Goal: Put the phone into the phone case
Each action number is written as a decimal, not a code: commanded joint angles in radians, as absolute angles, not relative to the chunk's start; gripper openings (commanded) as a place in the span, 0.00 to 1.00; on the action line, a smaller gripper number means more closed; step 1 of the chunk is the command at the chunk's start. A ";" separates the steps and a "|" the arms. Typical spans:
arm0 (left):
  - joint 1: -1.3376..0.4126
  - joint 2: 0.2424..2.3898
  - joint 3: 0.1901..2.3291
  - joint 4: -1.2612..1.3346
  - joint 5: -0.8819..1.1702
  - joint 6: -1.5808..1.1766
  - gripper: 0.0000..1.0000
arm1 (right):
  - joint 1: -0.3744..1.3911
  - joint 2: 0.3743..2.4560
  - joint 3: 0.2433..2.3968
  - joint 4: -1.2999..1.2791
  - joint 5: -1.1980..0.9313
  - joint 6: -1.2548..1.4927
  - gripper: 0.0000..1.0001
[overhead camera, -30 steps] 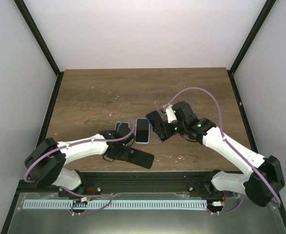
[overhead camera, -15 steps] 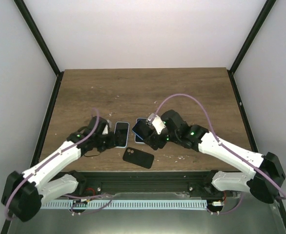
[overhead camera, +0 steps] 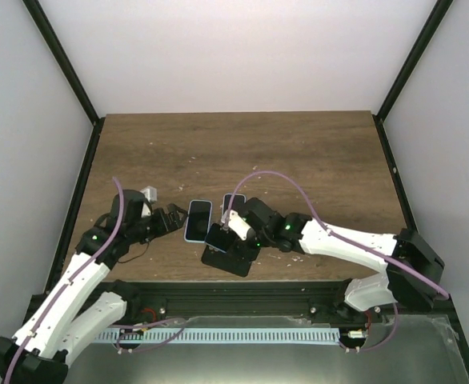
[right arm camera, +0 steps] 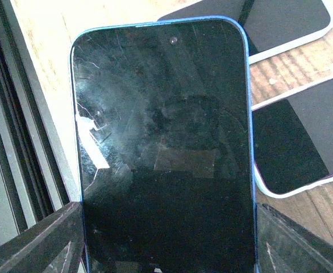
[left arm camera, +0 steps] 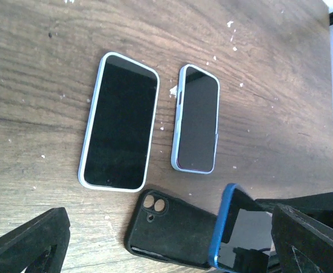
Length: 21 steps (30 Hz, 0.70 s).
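The phone [right arm camera: 163,142], blue-edged with a scratched dark screen, is tilted up between the fingers of my right gripper [right arm camera: 166,250], which is shut on it. From above, that gripper [overhead camera: 222,240] holds the phone [overhead camera: 218,237] over the far side of the black phone case [overhead camera: 234,263], which lies flat by the table's front edge. The left wrist view shows the case [left arm camera: 175,230] with its camera cut-outs toward the left and the phone [left arm camera: 240,233] leaning over its right end. My left gripper [overhead camera: 168,220] stands open to the left, apart from both, with nothing between its fingers [left arm camera: 30,244].
Two other phones in pale blue cases lie screen-up just beyond the black case, a larger one [left arm camera: 120,129] and a smaller one [left arm camera: 196,126]. The table's front edge and black rail [overhead camera: 242,286] run right in front of the case.
My left gripper opened, let go of the black case and drew back to the left. My right arm carried the phone left and down over the case.
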<state>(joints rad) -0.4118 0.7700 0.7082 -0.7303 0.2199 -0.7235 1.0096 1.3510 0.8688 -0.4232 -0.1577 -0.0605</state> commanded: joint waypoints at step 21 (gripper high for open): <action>-0.407 0.762 0.446 -0.485 0.369 -0.821 0.80 | 1.080 1.559 0.876 -0.313 -0.126 -0.108 0.55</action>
